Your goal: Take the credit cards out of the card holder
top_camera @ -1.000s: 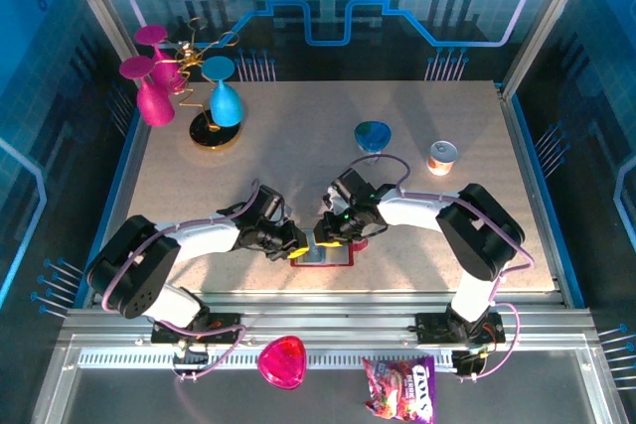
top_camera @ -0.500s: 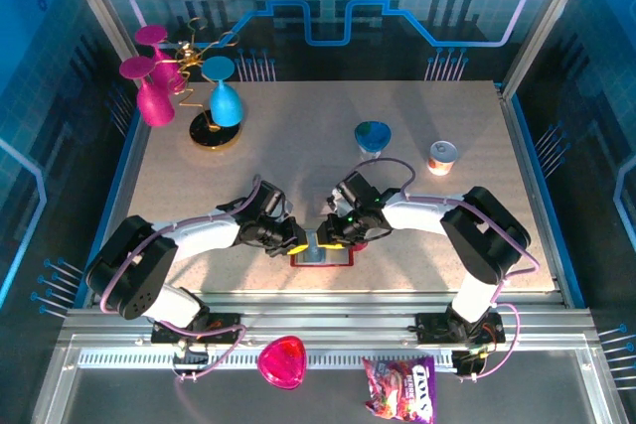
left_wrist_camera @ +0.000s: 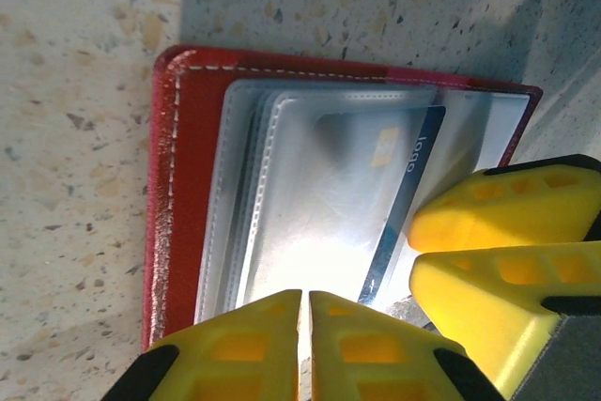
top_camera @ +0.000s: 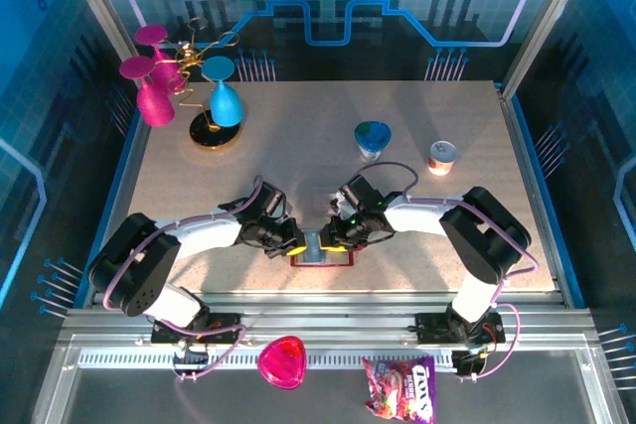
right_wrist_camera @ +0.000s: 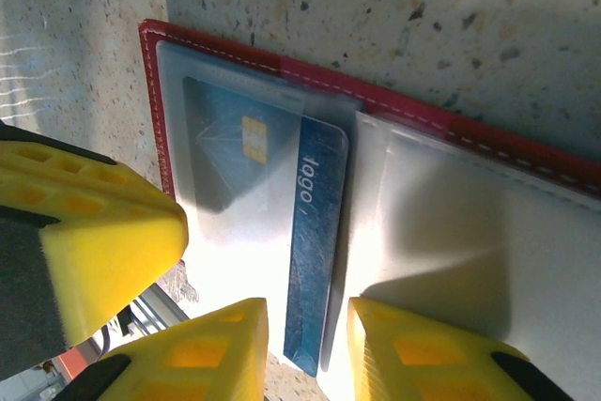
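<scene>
The card holder [top_camera: 339,259], a dark red wallet, lies open near the table's front edge, its clear pockets [left_wrist_camera: 282,194] facing up. A blue credit card [right_wrist_camera: 315,232] lies inside one pocket [left_wrist_camera: 406,196]. My left gripper [top_camera: 298,243] is shut, and its yellow fingertips [left_wrist_camera: 305,300] pinch the near edge of the clear pocket. My right gripper [top_camera: 330,239] is open. Its fingers [right_wrist_camera: 302,331] straddle the card's end with a gap on each side. No other card can be made out.
A blue cup [top_camera: 373,138] and a small can [top_camera: 441,157] stand on the far right half. A gold stand with pink and blue glasses [top_camera: 189,96] is at the back left. A pink dish [top_camera: 282,361] and a candy bag [top_camera: 399,387] lie on the ledge below the table.
My left jaws have drawn together over the pocket's edge. Both grippers have crept slightly nearer the wallet; the wallet itself has not moved.
</scene>
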